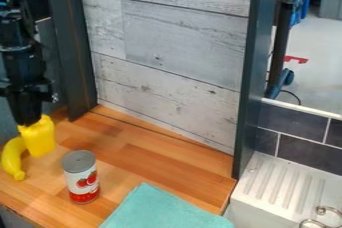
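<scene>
Here at the left end of the bench (153, 154), the gripper (28, 123) is pointing down, its tip meeting the top of a yellow block (41, 140). How wide it is standing, I can't tell, but it is gripping the block. The block is sitting right up by the banana (13, 159), which is curving along its left side; the banana's upper end is running in close to the block, and whether they are touching is hard to make out. The underside of the block is staying hard to judge too, so lifted or resting, I can't say.

Nearer the front edge, the can (81, 178) is standing upright, just right of the block. The cloth (160, 211) is lying flat toward the front right corner, the lower frame cutting it off. The arm (20, 47) is coming in from the upper left, its base out of sight.

Along the back edge, the wall (167, 62) is rising; wood is stretching from the can to that edge and over to the back right corner. Past the right edge, the white drainer (284, 184) is sitting close by the bench.
</scene>
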`<state>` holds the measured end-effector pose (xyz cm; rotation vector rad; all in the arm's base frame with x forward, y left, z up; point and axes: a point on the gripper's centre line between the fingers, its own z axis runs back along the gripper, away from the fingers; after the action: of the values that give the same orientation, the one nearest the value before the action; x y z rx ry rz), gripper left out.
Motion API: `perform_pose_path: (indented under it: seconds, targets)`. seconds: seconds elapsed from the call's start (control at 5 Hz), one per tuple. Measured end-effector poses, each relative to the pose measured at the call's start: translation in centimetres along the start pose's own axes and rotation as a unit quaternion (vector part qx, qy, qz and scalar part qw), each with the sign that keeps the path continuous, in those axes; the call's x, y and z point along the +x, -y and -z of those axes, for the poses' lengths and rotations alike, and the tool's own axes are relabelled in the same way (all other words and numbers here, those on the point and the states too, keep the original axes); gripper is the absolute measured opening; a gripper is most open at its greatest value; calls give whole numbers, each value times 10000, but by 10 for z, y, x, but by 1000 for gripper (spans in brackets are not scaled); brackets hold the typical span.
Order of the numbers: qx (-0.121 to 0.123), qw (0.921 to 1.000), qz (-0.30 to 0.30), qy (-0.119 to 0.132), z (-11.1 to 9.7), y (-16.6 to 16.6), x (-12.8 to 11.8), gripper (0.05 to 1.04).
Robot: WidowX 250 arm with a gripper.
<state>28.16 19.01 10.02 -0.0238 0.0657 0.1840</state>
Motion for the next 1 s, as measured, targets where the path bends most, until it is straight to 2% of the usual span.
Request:
perform_pose_path:
  seconds: [0.2, 0.4, 0.6, 1.0]
  targets:
    - [-131, 9997, 72, -169, 9, 5, -9, 106]
    - [-40, 9995, 28, -316, 4, 10, -32, 106]
    - [-49, 9986, 86, -513, 13, 12, -44, 106]
    - [-26, 9984, -95, -565, 22, 0, -54, 106]
